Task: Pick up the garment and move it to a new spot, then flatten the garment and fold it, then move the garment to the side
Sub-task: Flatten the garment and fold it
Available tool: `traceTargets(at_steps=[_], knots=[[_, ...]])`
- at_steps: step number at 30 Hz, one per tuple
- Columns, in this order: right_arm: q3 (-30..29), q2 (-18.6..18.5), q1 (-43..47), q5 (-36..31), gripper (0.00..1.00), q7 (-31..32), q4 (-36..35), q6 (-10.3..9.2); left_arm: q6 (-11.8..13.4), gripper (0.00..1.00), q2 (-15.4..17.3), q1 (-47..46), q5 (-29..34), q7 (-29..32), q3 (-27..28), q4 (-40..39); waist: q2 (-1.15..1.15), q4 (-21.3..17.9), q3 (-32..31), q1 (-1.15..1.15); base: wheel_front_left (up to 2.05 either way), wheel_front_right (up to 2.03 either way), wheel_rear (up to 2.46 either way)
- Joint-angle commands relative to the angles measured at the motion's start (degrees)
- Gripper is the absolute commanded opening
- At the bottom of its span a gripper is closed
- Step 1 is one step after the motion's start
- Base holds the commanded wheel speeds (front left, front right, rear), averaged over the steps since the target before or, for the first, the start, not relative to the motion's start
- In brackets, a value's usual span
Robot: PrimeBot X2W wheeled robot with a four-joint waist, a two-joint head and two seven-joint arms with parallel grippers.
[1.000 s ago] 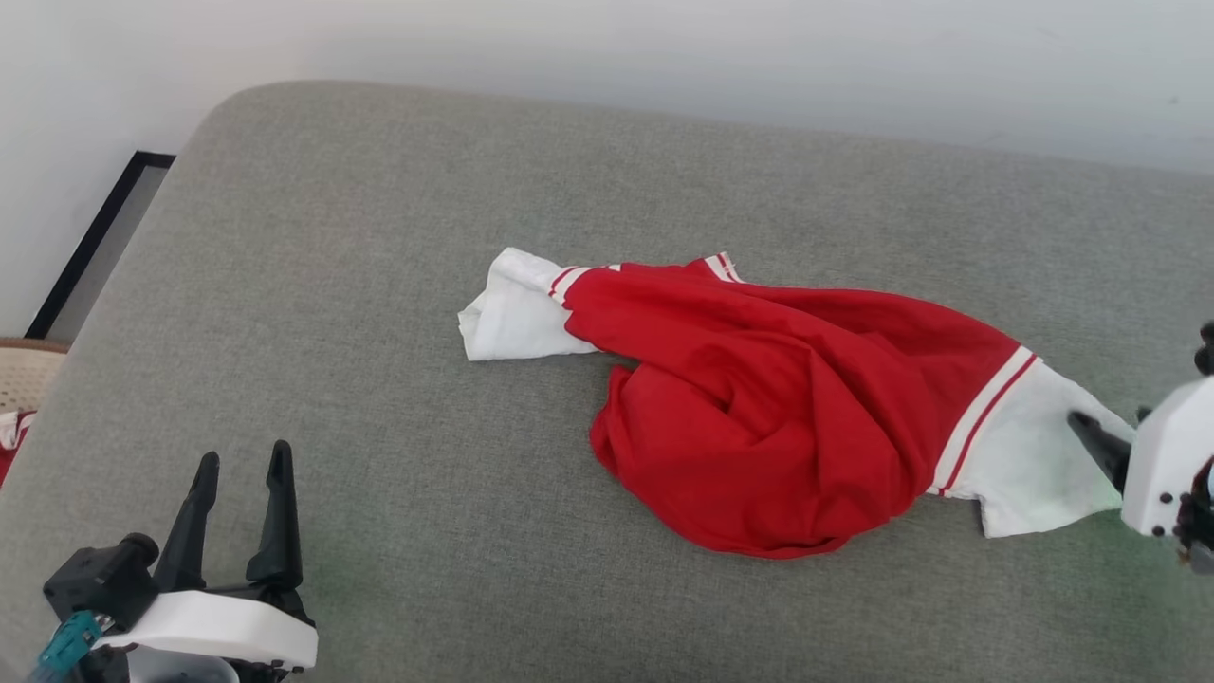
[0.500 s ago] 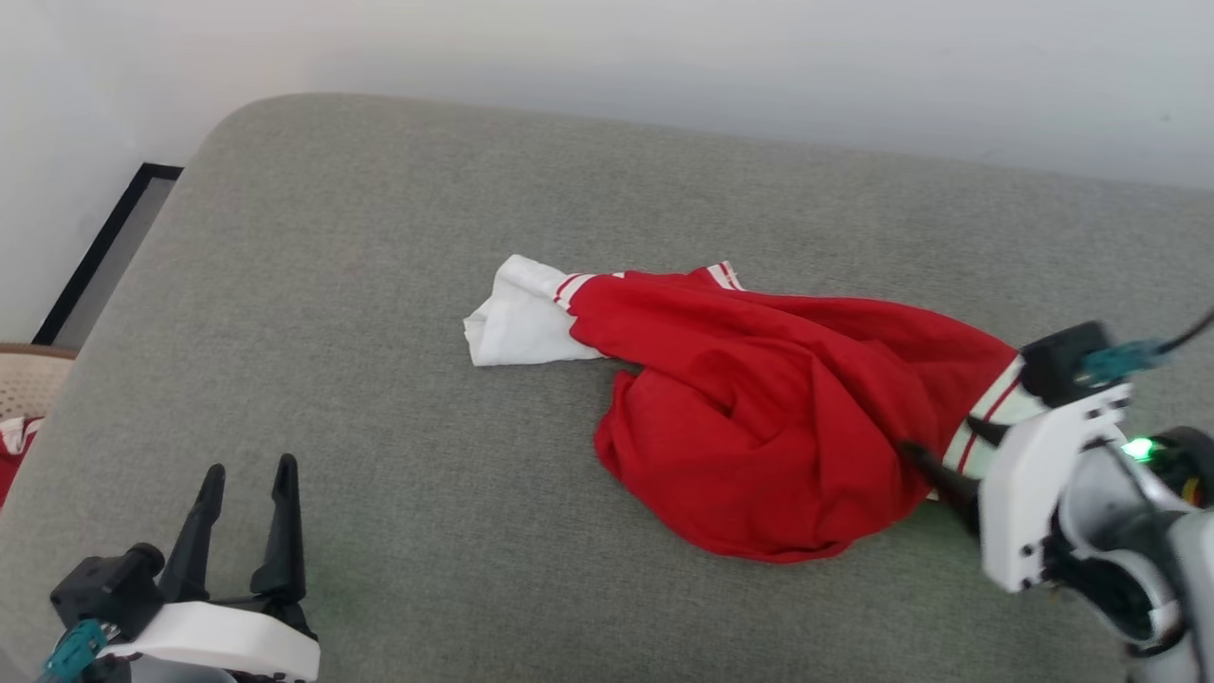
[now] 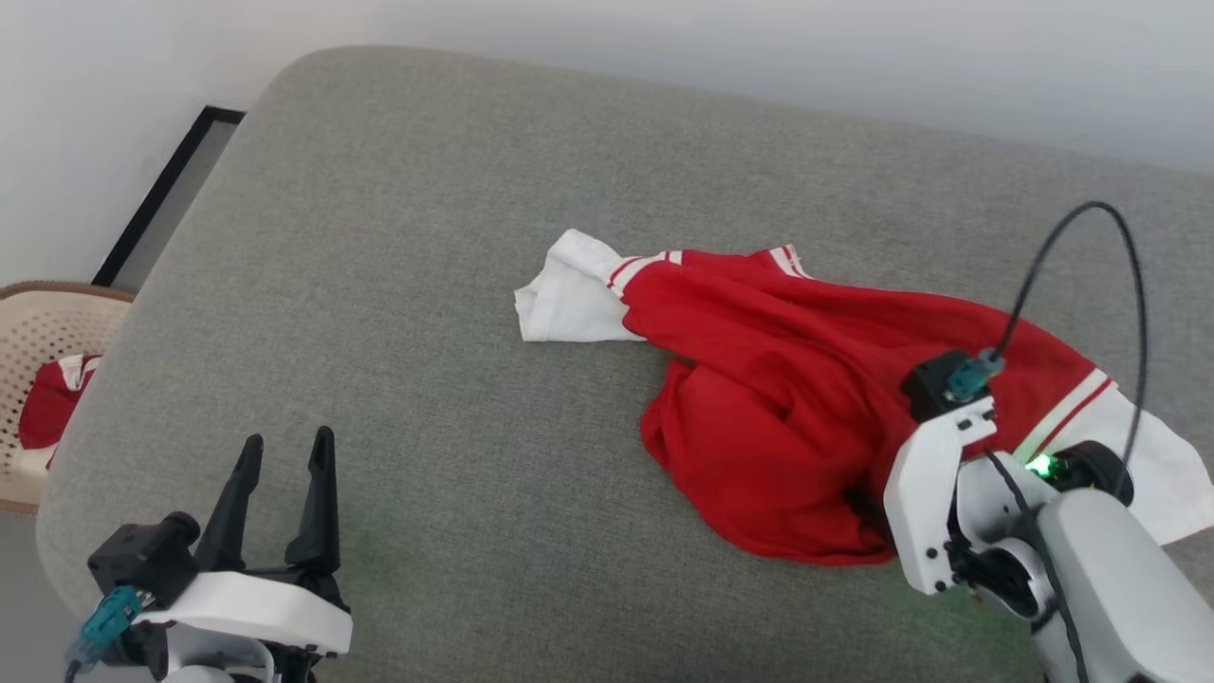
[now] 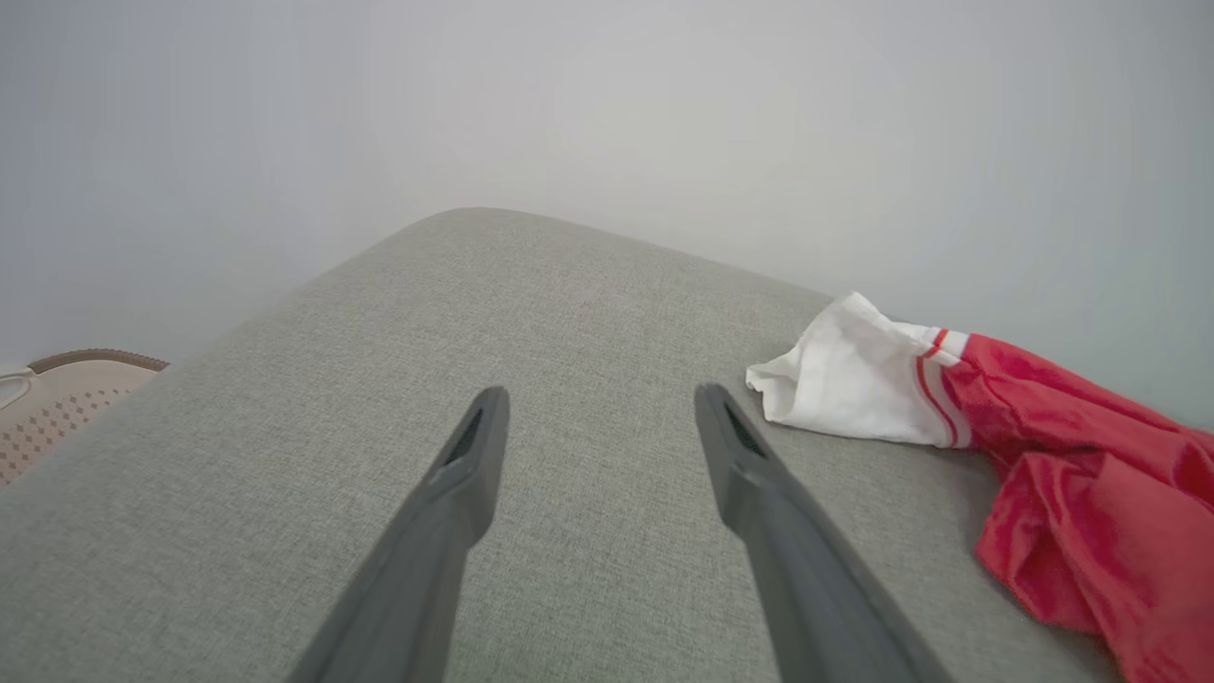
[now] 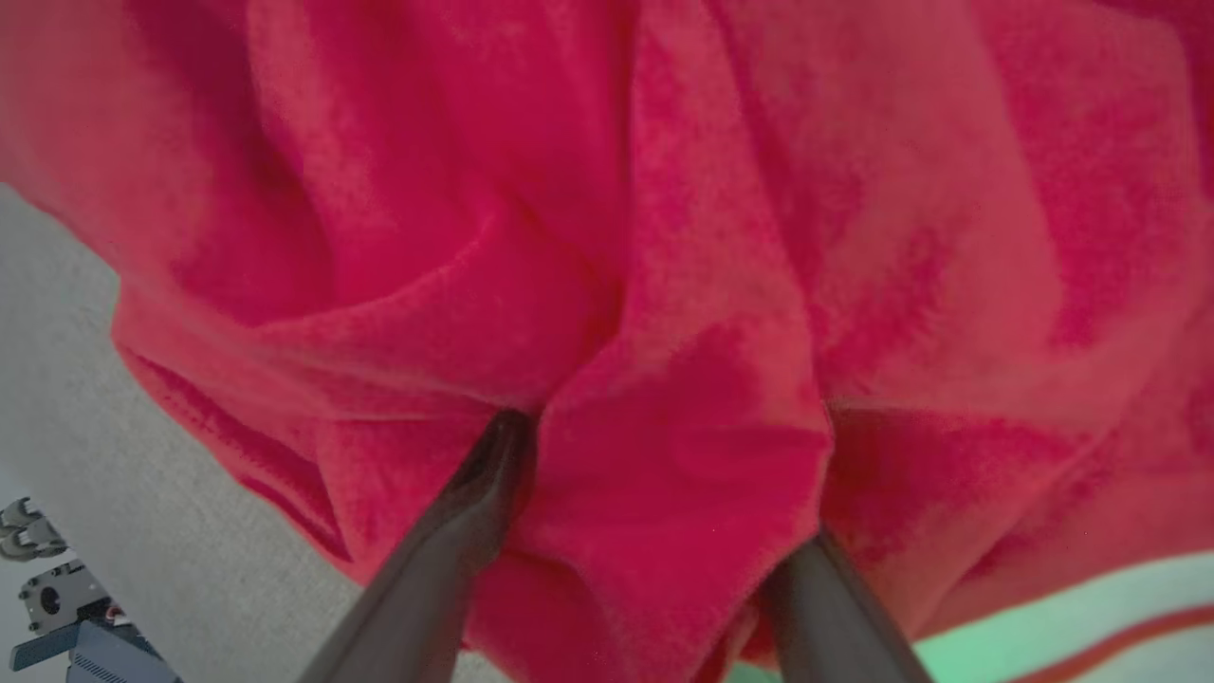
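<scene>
Red garment [image 3: 787,417] mid cushion [image 3: 379,237], right gripper [image 5: 669,422] astride

1. Your left gripper [image 3: 287,441] sits low, its two dark fingers [image 4: 455,503] pointing up and away from you, jaws spread wide.
2. Directly behind those fingers, the white left wrist housing [image 3: 247,612] lies roughly level.
3. Your right gripper [image 5: 654,465] also has its jaws wide apart, and its fingertips are hidden.
4. Behind it, the white right wrist housing [image 3: 934,503] is tipped downward with the fingers aimed to your left.
5. The pale right forearm [image 3: 1100,560] trails back and to the right of that gripper, with a black cable [image 3: 1133,285] looping above the wrist.
</scene>
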Motion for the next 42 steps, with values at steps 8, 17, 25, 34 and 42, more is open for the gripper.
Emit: traceTargets(at_steps=[8,17,25,34,42], knots=[[6.04,-0.39,-2.54,4.14,0.00,-0.54,4.09,0.04,-0.20,1.00,-0.28,-0.61,-0.07,-0.31,0.71,0.09,0.00,0.76,0.80,0.00,0.00,0.00,0.00],[10.83,-6.92,1.79,11.44,0.00,5.38,-10.37,0.02,-0.20,1.00,0.12,0.85,0.71,-0.31,2.88,-0.56,0.00,-1.66,0.20,0.00,0.00,0.00,0.00],[11.53,-11.26,11.70,16.13,0.00,13.31,-20.97,0.02,-0.20,1.00,0.47,0.97,0.80,-0.31,3.78,-1.18,0.00,-3.74,0.22,0.00,0.00,0.00,0.00],[10.20,-9.34,15.94,13.67,1.00,9.59,-20.76,0.01,-0.19,1.00,1.22,0.15,0.79,-0.31,3.58,-0.64,0.00,-5.08,0.35,0.00,0.00,0.00,0.00],[6.41,-5.47,15.88,12.27,1.00,3.25,-20.48,0.01,-0.19,1.00,5.23,-2.30,0.10,0.58,1.47,0.46,0.00,-7.44,-0.39,0.00,0.00,0.00,0.00]])
